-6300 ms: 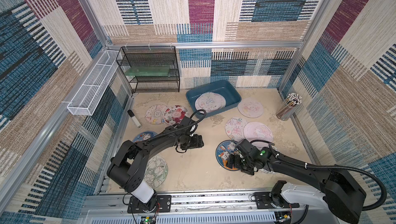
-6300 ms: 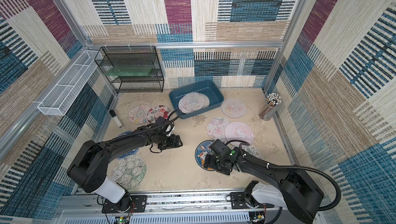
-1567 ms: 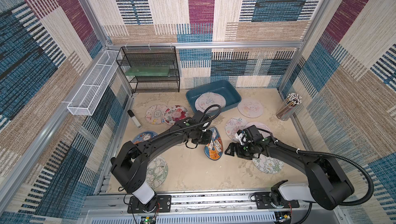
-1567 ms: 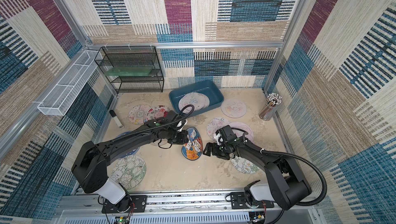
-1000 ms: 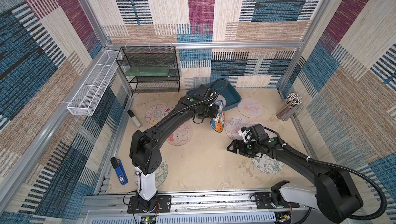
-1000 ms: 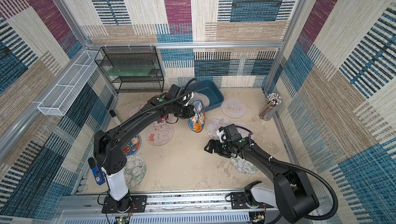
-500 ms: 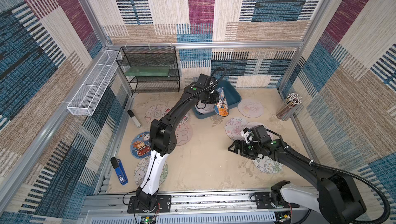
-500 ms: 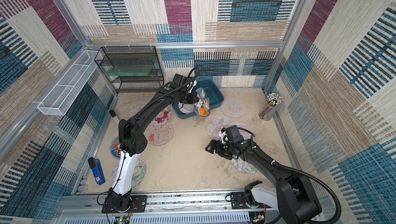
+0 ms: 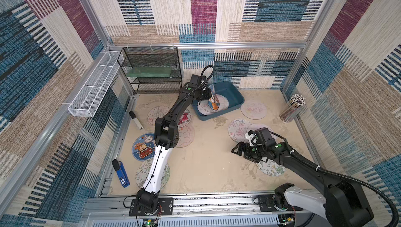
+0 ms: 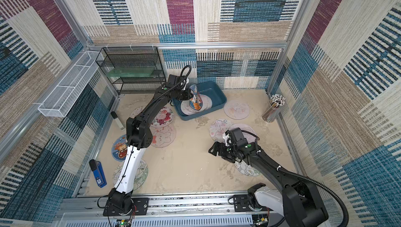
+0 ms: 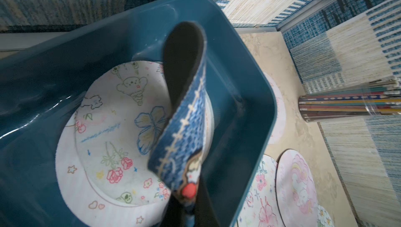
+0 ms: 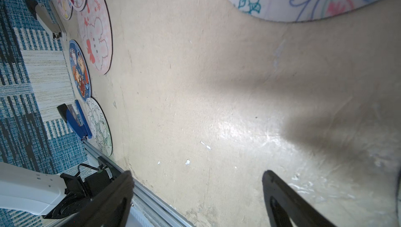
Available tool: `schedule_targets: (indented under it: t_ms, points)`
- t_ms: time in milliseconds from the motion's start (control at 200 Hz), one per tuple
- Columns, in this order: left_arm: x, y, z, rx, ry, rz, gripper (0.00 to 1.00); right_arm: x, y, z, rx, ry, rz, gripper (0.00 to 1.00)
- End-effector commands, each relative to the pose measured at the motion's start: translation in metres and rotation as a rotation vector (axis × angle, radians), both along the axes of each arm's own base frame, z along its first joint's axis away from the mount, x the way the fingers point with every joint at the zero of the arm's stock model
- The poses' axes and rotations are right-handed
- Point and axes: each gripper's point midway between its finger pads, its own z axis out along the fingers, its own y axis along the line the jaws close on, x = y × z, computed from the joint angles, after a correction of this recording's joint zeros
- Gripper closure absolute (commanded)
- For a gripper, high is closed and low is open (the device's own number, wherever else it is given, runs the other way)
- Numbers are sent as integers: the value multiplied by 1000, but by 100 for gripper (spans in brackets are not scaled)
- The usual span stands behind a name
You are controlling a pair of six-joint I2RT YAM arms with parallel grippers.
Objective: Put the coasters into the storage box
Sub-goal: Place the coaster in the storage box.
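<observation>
Woven patchwork walls (image 9: 65, 63) enclose the beige tabletop (image 9: 206, 171). Upper centre, beside a wire rack (image 9: 152, 74), the left claw (image 9: 208, 94) pinches a blue coaster (image 9: 213, 102) over the storage box (image 9: 237, 98); the right claw (image 9: 237, 149) gapes wide.

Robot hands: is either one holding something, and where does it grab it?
The left hand pinches a blue coaster by its edge, above the box. The right hand is open and holds nothing.

Table (image 9: 206, 160) mid free; rack (image 9: 152, 57) & back wall (image 9: 238, 71) hem storage box (image 9: 233, 94).
</observation>
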Motion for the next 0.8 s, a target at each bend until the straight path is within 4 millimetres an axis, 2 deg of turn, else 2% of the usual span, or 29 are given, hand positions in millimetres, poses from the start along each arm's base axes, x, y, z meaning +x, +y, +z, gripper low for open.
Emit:
schedule_targets:
  t_ms: [0, 70, 165, 290, 421, 791]
  points:
    - [5, 6, -14, -12, 18, 14, 97, 0, -2, 0, -11, 3, -21, 5]
    - [6, 12, -21, 5, 31, 30, 85, 1, -2, 0, -10, 1, -23, 5]
    - [7, 23, -24, 55, 34, 67, 58, 2, -1, 1, -8, -1, -26, 5]
    - [4, 35, -20, 112, 31, 104, 38, 4, 2, 3, -3, -5, -28, 5]
    - [-2, 48, -11, 157, 18, 136, 29, 5, 4, 3, 0, -10, -26, 5]
    - [-32, 67, 26, 156, -2, 168, 18, 15, 15, 7, 1, -29, 0, 5]
